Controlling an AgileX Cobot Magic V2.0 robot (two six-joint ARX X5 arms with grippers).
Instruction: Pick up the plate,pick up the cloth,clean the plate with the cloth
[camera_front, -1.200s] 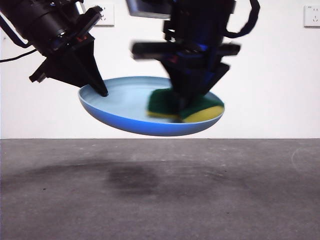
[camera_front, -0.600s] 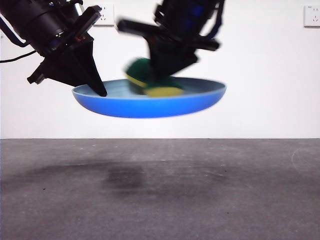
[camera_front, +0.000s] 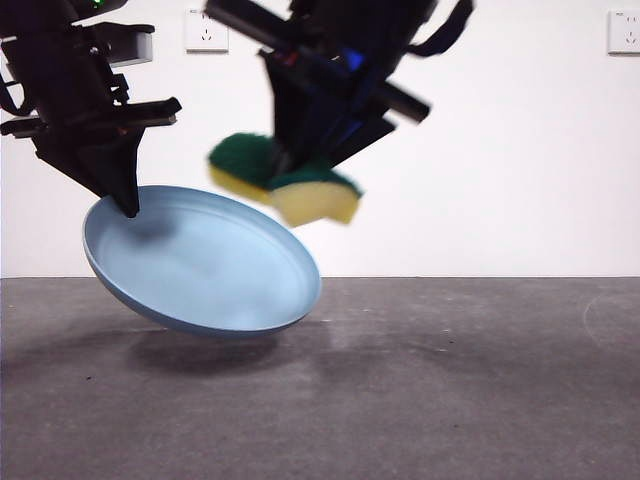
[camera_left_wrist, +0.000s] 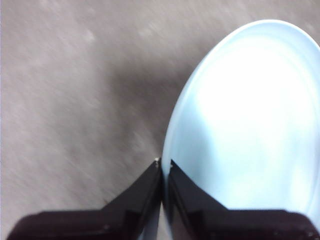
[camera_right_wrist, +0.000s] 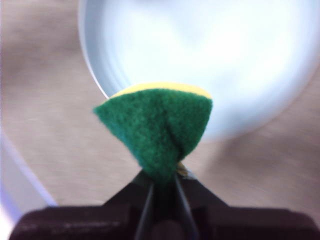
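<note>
I work in what looks like a bare test room or lab. A plain white wall (camera_front: 520, 150) carries 2 white sockets (camera_front: 206, 30), and the dark grey table (camera_front: 450, 390) under me is bare and scuffed.

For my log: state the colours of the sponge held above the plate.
The sponge is yellow foam with a dark green scouring face, clearest in the front view.

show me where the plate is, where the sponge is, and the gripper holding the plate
plate (camera_front: 200, 265): front view, on its pale blue inner face.
sponge (camera_front: 315, 200): front view, on its yellow foam side.
left gripper (camera_left_wrist: 164, 165): left wrist view, between the tips pinching the plate's rim.
</note>
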